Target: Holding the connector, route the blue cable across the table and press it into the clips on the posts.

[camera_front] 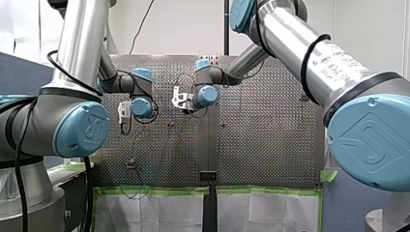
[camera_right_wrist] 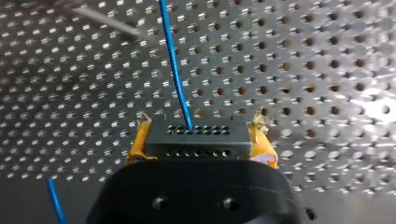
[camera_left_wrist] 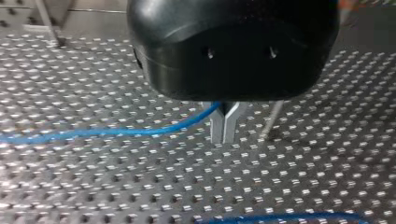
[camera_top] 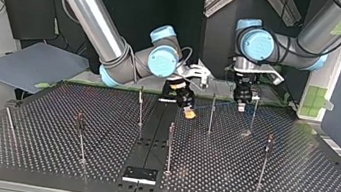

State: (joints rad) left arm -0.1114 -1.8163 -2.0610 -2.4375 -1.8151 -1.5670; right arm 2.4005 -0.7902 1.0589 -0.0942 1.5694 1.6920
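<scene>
Table (camera_top: 53, 125): the perforated table is carrying thin upright posts (camera_top: 212, 113) set well apart, and both arms are working at its far side in the top view
Posts: they are standing as waypoints, so the line is having to be strung from one to the next; the clips on them are too small to make out
My right end effector (camera_right_wrist: 201, 136): its yellow pads (camera_right_wrist: 139, 142) are pinching the connector (camera_right_wrist: 196, 140) from both sides well above the table, likely anchoring that end during routing
My left end effector (camera_left_wrist: 224, 125): its metal fingers are pressed together, seemingly nipping the blue cable (camera_left_wrist: 116, 132) beside a post, probably for steering that stretch toward a clip
Connector: the black block with rows of small holes is sitting square between the pads, holes facing ahead
Blue cable: it is leaving the connector's face and running fairly straight above the table toward my left end effector; another stretch is lying on the table under that end effector; whether any clip is gripping it cannot be told
</scene>
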